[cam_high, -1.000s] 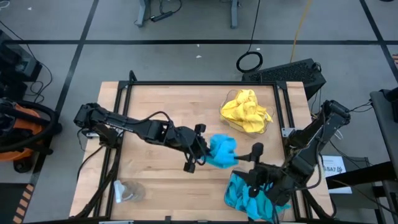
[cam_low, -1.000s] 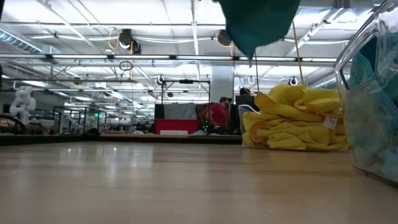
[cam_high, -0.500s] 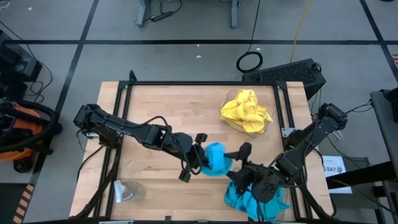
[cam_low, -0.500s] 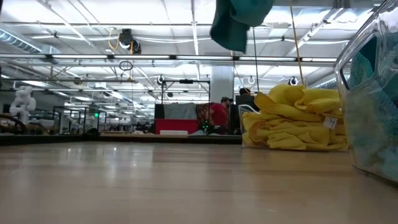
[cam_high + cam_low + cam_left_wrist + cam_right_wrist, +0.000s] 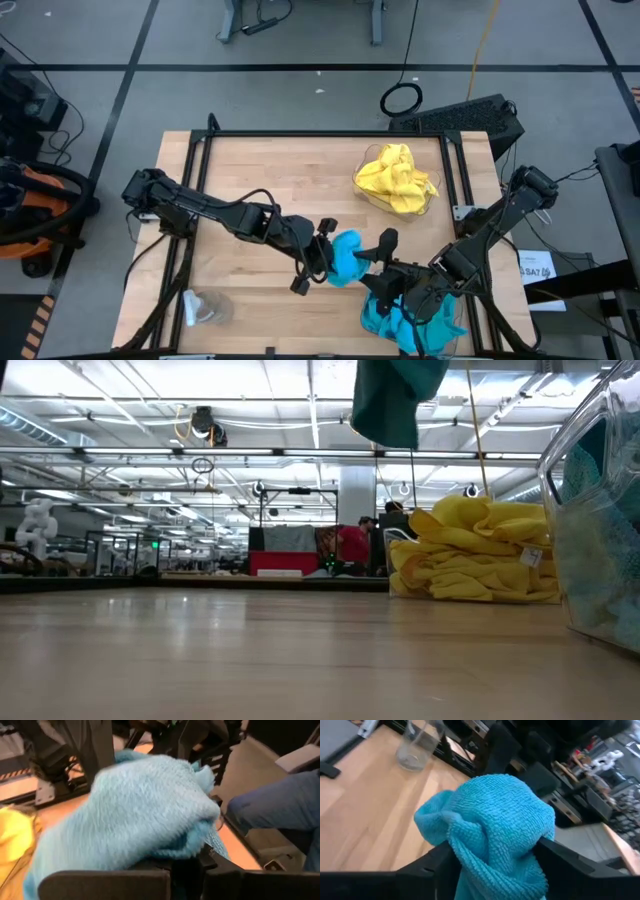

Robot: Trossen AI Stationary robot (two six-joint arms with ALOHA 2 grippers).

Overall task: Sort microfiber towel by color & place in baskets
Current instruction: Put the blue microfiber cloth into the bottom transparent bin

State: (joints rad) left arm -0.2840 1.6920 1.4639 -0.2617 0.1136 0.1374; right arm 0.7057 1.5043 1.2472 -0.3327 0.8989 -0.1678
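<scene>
A turquoise microfiber towel (image 5: 347, 256) hangs bunched in the air over the table's near middle. In the low view the towel (image 5: 395, 400) shows at the top. My left gripper (image 5: 322, 262) is shut on the towel's left side. From the right, my right gripper (image 5: 372, 262) is closing its fingers on the same bunch. Yellow towels (image 5: 395, 178) fill the far baskets' bin (image 5: 434, 205). More turquoise towels (image 5: 405, 320) lie in the near right bin (image 5: 600, 510). My left gripper pinches the bunched towel (image 5: 165, 855) between its two fingers, coming from the table's left and slanting slightly down. The cloth mounds over the fingers and hides the exact spot. The towel is lifted clear of the table. My right gripper has the towel's bunched end (image 5: 470, 855) between its two fingers (image 5: 430, 865), one on each side of the wad. It comes from the table's right, nearly level. Several folds sit in the gap. The towel stays clear of the table.
A small clear round glassy object (image 5: 200, 308) stands at the near left corner. The wooden table top (image 5: 260, 170) is bare on its left and far middle. A black frame (image 5: 200, 140) rims the table, and a person's sleeve (image 5: 280, 805) shows beyond it.
My left gripper has carried the turquoise towel a little toward the table's near edge, keeping it clear of the table. My right gripper has moved toward the table's left, up to the towel, and its fingers now stand on the wad.
</scene>
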